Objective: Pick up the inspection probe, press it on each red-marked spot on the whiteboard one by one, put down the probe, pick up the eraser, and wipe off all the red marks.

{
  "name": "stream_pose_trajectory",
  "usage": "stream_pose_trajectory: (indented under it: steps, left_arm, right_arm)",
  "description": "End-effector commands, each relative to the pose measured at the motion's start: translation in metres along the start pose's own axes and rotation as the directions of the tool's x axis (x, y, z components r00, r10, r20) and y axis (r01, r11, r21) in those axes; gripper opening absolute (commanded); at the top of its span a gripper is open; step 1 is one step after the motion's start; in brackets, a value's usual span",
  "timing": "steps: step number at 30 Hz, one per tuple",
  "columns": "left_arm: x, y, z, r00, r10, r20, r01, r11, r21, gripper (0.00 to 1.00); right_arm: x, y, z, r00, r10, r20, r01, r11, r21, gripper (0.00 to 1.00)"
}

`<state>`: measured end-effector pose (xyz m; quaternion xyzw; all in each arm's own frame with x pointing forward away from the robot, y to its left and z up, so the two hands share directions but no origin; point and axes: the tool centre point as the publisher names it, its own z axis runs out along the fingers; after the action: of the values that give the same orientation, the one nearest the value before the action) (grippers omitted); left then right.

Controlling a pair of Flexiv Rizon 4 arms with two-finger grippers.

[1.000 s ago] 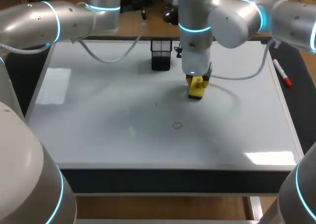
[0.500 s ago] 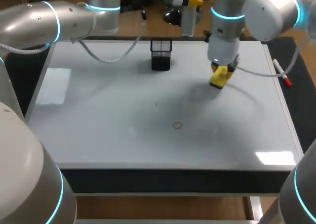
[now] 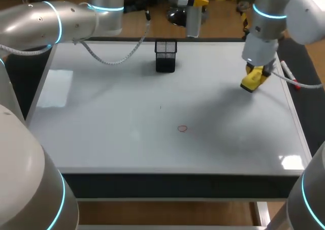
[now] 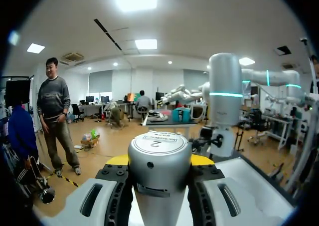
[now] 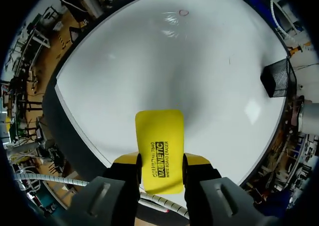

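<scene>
Although most of the whiteboard (image 3: 101, 138) is seen bare of red, the wiping is judged unfinished. The left arm (image 3: 51, 22) is kept raised by the middle of the board's far edge, and the state of its jaws cannot be told. Over the board's right side the right gripper (image 3: 252, 80) is held, its jaws pinching the yellow eraser (image 5: 159, 146), so probing is judged done. One small red ring (image 3: 183, 129), well apart from the eraser, is left unwiped. A silver probe is made out in the left gripper.

Robotics lab, L arm (image 3: 45, 24), R arm (image 3: 299, 11), whiteboard (image 3: 127, 88)
</scene>
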<state>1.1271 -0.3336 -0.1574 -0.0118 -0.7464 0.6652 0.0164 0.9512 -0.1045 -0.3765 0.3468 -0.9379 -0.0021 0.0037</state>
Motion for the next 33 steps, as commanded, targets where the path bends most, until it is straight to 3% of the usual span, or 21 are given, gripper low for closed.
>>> stream_pose_trajectory:
  steps: [1, 7, 33]
  left_arm:
    - [-0.001, -0.0016, -0.0002, 1.0, -0.002, -0.004, 0.002, 1.0, -0.002, 0.0]
    - [-0.001, -0.0016, -0.0002, 1.0, -0.002, -0.004, 0.002, 1.0, -0.002, 0.0]
    - [-0.001, -0.0016, -0.0002, 1.0, -0.002, -0.004, 0.002, 1.0, -0.002, 0.0]
  right_arm:
    - [0.0174, -0.0054, -0.0005, 0.999, 0.011, 0.043, -0.011, 1.0, -0.006, 0.0]
    - [0.0229, -0.0097, 0.0007, 0.998, 0.062, 0.026, -0.062, 0.998, -0.004, 0.0]
    - [0.0229, -0.0097, 0.0007, 0.998, 0.062, 0.026, -0.062, 0.998, -0.004, 0.0]
